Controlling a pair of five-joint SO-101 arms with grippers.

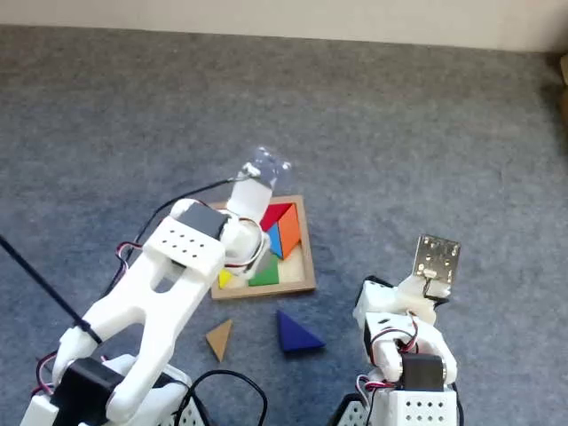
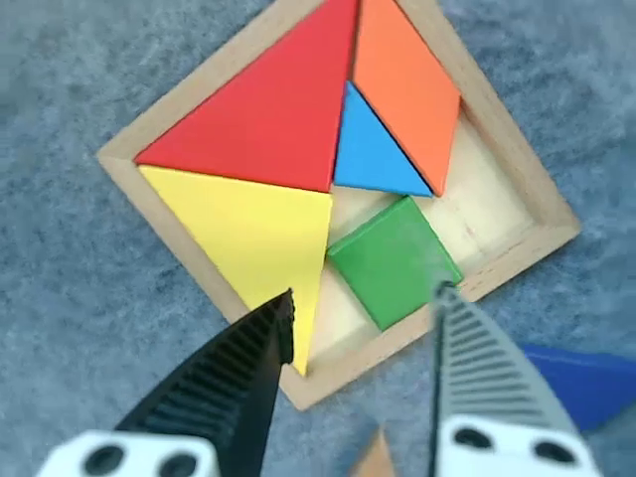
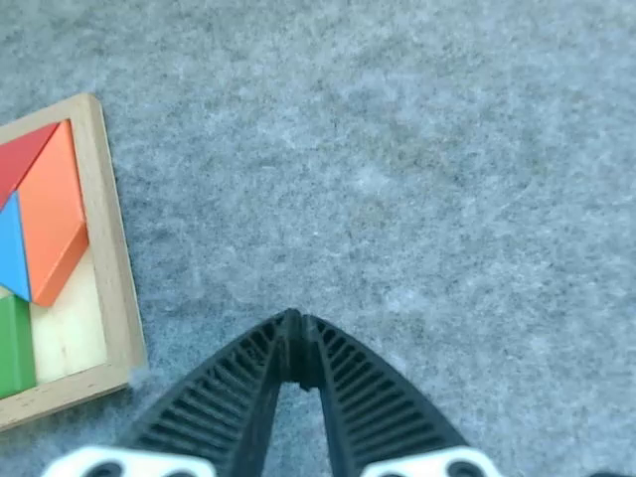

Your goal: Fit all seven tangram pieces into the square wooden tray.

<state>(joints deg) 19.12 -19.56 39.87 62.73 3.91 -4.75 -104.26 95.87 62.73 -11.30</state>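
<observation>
Ribbed fingers of the left gripper (image 2: 365, 296) hang apart, straddling the green wooden square (image 2: 393, 263) inside the square wooden tray (image 1: 275, 290). To do this well, I judge, close gently and twist it flush against the large yellow triangle (image 2: 248, 229). Count: 5 pieces inside, adding a large red triangle (image 2: 268, 109), an orange parallelogram (image 2: 407, 79) and a small light-blue triangle (image 2: 370, 154); 2 outside, a dark blue triangle (image 1: 295, 333) at 5 o'clock and a tan triangle (image 1: 219, 338) at 7 o'clock. At 3 o'clock the right gripper (image 3: 301, 328) sits pinched together, empty.
</observation>
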